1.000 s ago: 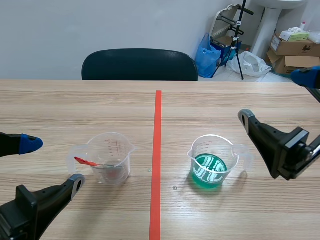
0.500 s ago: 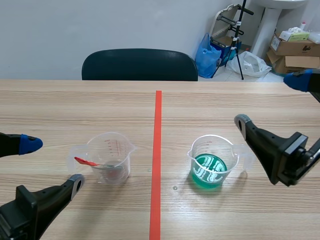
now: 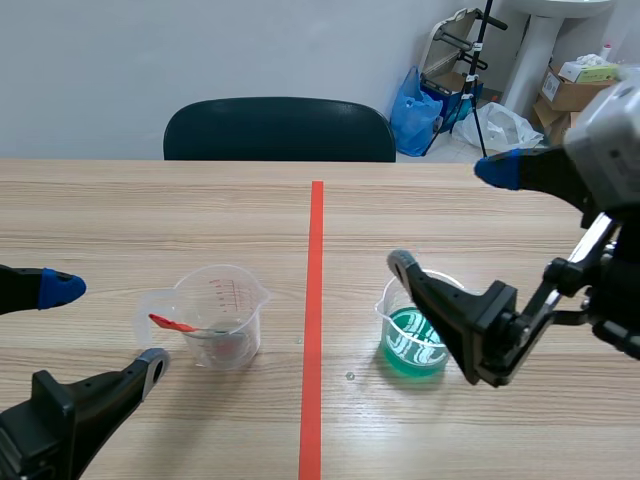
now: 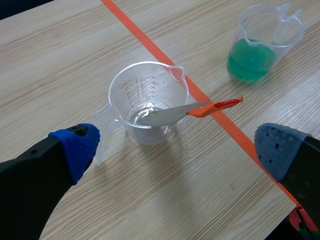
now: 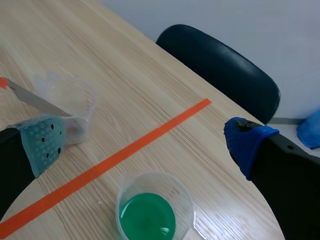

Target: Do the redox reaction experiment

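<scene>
Standing left of the orange-red tape line [image 3: 316,250] on the worktop [image 3: 150,210], a clear measuring cup [image 3: 222,312] holds a metal spatula [image 3: 172,323] with an orange handle. Its blade lies inside the cup and the handle leans up over the rim. Right of the line, about as far from the robot, a second clear cup [image 3: 405,345] holds green liquid. The two cups are well apart.

The left end effector [image 3: 107,323] hangs near and left of the spatula cup. Its fingers are spread wide with nothing between them, and in its own wrist view the cup sits ahead of the gap. The right end effector [image 3: 445,216] is over the green cup, also spread wide and empty. One finger crosses in front of the cup's right side, and the blue-padded one is higher and farther back. A dark chair [image 3: 280,128] stands beyond the worktop's far edge.
</scene>
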`<state>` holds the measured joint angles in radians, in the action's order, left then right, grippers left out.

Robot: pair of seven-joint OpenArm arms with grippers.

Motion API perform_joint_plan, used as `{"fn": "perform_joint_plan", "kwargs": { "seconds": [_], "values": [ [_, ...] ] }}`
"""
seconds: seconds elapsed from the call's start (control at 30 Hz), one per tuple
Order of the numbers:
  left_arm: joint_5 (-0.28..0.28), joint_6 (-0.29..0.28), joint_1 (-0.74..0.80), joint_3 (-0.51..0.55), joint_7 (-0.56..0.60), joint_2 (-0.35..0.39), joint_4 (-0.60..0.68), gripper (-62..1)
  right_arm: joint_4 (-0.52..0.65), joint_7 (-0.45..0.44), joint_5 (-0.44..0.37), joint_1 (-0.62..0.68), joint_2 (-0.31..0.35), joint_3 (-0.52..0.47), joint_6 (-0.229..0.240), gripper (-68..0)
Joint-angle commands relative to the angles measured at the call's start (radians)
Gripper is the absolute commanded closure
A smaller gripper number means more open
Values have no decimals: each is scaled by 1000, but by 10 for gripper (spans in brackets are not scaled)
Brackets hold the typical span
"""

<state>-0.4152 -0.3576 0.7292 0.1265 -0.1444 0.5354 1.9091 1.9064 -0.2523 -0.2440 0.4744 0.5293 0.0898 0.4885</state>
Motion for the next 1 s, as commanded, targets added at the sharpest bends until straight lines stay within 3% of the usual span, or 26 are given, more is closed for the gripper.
{"fn": "perform_joint_plan", "kwargs": {
  "seconds": [0.0,0.2,0.33,0.5,0.8,0.97],
  "values": [
    [21,17,23,-1,25,5,16,-623,14,-15,-3,-26,14,11,11,-679],
    [100,79,120,27,122,17,16,-623,-5,-16,15,-82,14,83,34,-679],
    [144,79,206,87,206,16,16,-623,-62,-27,39,-139,14,145,37,-679],
    [215,79,308,145,220,15,16,-623,-140,-69,47,-218,14,241,48,-679],
    [232,85,498,265,357,-4,16,-623,-256,-146,89,-364,7,452,62,-679],
    [264,86,585,306,400,-5,16,-623,-323,-174,144,-436,-35,547,58,-679]
  ]
}}
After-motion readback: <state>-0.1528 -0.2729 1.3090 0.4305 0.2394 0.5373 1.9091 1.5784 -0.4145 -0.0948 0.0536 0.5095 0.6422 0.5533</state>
